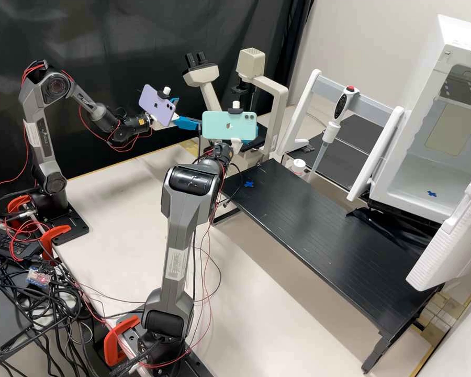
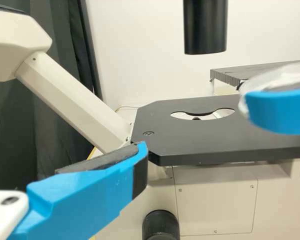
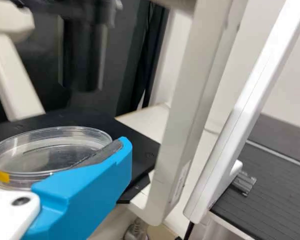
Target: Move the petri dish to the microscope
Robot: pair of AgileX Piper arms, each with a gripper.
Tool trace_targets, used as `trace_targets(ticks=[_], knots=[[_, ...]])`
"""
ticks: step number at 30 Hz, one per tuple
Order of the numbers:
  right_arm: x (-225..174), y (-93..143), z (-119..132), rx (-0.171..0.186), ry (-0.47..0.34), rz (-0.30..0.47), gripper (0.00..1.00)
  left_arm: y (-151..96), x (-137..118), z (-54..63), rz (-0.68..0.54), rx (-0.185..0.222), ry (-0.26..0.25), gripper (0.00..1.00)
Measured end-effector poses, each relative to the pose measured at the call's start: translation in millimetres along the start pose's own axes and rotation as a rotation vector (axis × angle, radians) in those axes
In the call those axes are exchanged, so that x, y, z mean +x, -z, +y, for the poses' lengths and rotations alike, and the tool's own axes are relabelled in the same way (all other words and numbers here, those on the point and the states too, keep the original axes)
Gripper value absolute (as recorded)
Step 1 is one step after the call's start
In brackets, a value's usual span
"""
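You had the pick-up behind you: your right claw (image 3: pixel 59 141) held the petri dish (image 3: pixel 45 159), and it had been carried to the edge of the microscope (image 1: pixel 280 112). What remained, as I judged it, was to bring the dish in over the hole (image 2: pixel 202 115) in the black stage (image 2: pixel 190 142), lower it and let go. The dish lay flat between the blue fingers (image 3: pixel 87 182), which were parted by about its width; with twelve o'clock straight ahead of the claw, they gripped its rim near three and nine. In the high view, your left claw (image 1: pixel 187 114) was at ten o'clock from the right one, spread well open with nothing in it. How high the dish was above the stage, you couldn't tell.
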Motion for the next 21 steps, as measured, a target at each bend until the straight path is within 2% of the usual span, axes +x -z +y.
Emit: trace_targets(ticks=[3,5,7,8,11,13,15,16,17,21], knots=[[17.7,-8.1,1.4,0.041,0.030,-0.025,0.00,0.0,0.0,0.0,0.000,0.000,0.000,1.00],[28.0,-12.6,1.8,0.055,0.042,-0.030,0.00,0.0,0.0,0.0,0.000,0.000,0.000,1.00],[38.0,-15.4,3.2,0.082,0.044,-0.025,0.00,0.0,0.0,0.0,0.000,0.000,0.000,1.00],[44.1,-16.7,4.2,0.085,0.046,-0.019,0.00,0.0,0.0,0.0,0.000,0.000,0.000,1.00],[56.9,-18.6,3.6,0.130,0.062,-0.011,0.00,0.0,0.0,0.0,0.000,0.000,0.000,1.00],[62.5,-19.3,3.9,0.141,0.088,-0.013,0.00,0.0,0.0,0.0,0.000,0.000,0.000,1.00],[68.4,-18.0,2.1,0.136,0.098,0.009,0.00,0.0,0.0,0.0,0.000,0.000,0.000,1.00],[70.6,-17.8,0.8,0.146,0.105,0.016,0.00,0.0,0.0,0.0,0.000,0.000,0.000,1.00],[73.3,-18.0,-1.7,0.133,0.117,0.024,0.00,-0.1,0.3,0.5,0.000,0.000,-0.002,1.00],[76.2,-18.3,-5.5,0.135,0.154,0.022,0.00,0.0,0.1,0.2,0.000,0.000,-0.001,1.00]])
